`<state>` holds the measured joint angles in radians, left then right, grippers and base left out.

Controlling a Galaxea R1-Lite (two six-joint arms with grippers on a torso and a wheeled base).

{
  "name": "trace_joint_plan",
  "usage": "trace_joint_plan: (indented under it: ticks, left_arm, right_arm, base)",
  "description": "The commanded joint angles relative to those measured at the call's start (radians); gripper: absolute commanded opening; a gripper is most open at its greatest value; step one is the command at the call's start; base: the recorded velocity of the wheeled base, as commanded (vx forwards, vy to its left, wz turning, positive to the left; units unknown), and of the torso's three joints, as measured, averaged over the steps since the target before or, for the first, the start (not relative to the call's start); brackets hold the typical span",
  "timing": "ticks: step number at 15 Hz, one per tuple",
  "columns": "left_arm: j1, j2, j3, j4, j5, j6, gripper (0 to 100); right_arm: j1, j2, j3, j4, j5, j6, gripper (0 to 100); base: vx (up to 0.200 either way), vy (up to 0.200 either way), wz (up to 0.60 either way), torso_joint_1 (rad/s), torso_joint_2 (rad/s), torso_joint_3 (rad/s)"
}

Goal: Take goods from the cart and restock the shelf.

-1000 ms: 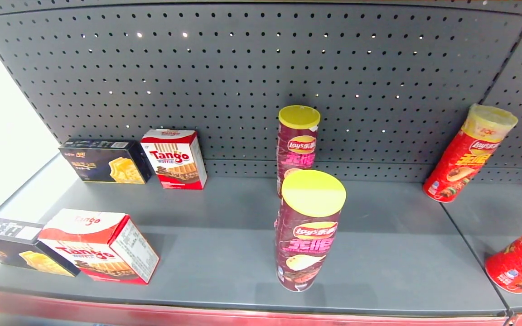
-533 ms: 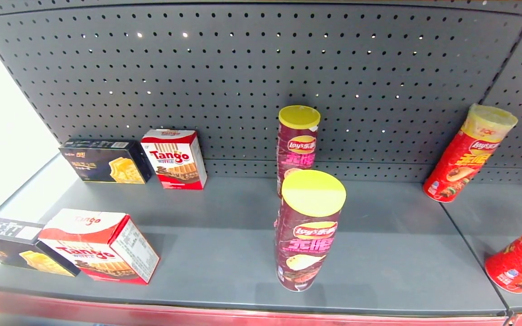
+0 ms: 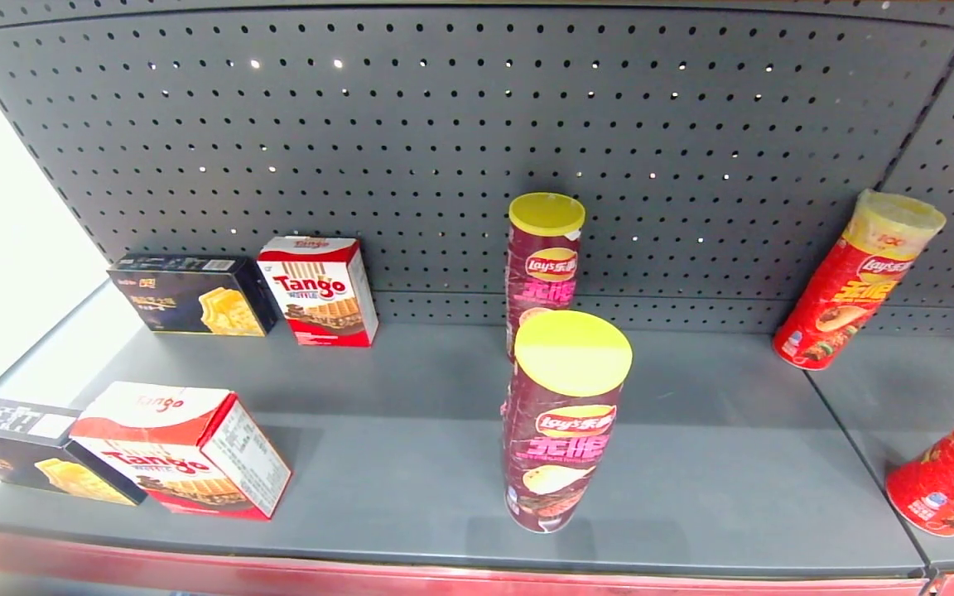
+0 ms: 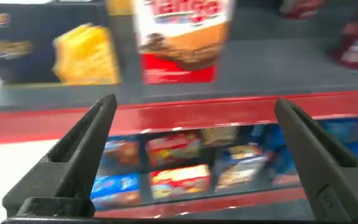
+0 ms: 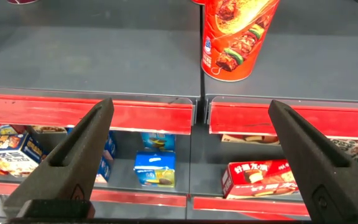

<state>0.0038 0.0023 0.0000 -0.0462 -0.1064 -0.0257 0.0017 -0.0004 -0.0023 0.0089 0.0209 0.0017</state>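
Observation:
Two maroon chip cans with yellow lids stand upright mid-shelf, one near the front (image 3: 564, 422) and one at the back (image 3: 545, 257). Red-and-white wafer boxes (image 3: 187, 451) (image 3: 320, 290) and black boxes (image 3: 21, 447) (image 3: 191, 294) sit on the left of the grey shelf (image 3: 402, 463). A red can (image 3: 858, 281) stands near the pegboard at the right; another red can (image 3: 953, 480) stands near the front. My left gripper (image 4: 194, 102) is open before the shelf's red front edge (image 4: 197, 115), below a wafer box (image 4: 182, 37). My right gripper (image 5: 190, 104) is open, below a red can (image 5: 238, 37).
Below the red front edge (image 5: 135, 115) a lower shelf holds several snack packs (image 5: 154, 168) (image 4: 179, 180). Bare grey shelf lies between the boxes and the maroon cans, and to the right of those cans. A perforated back panel (image 3: 444, 124) closes the rear.

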Motion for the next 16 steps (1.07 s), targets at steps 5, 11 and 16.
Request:
trace_joint_plan:
  ticks: [5, 11, 16]
  left_arm:
    - [-0.011, 0.005, -0.002, 0.052, 0.024, 0.075, 100]
    - [-0.007, 0.001, 0.000, 0.049, 0.037, 0.059, 100]
    - [-0.007, 0.001, 0.000, 0.049, 0.097, 0.059, 100]
  right_arm:
    - [0.000, 0.000, 0.001, 0.000, 0.001, 0.000, 100]
    - [0.000, 0.002, 0.001, 0.000, 0.002, -0.003, 100]
    - [0.000, 0.002, 0.001, 0.000, 0.002, -0.003, 100]
  base:
    - [0.000, 0.000, 0.00, 0.000, 0.00, 0.000]
    - [0.000, 0.000, 0.00, 0.000, 0.00, 0.000]
    - [0.000, 0.000, 0.00, 0.000, 0.00, 0.000]
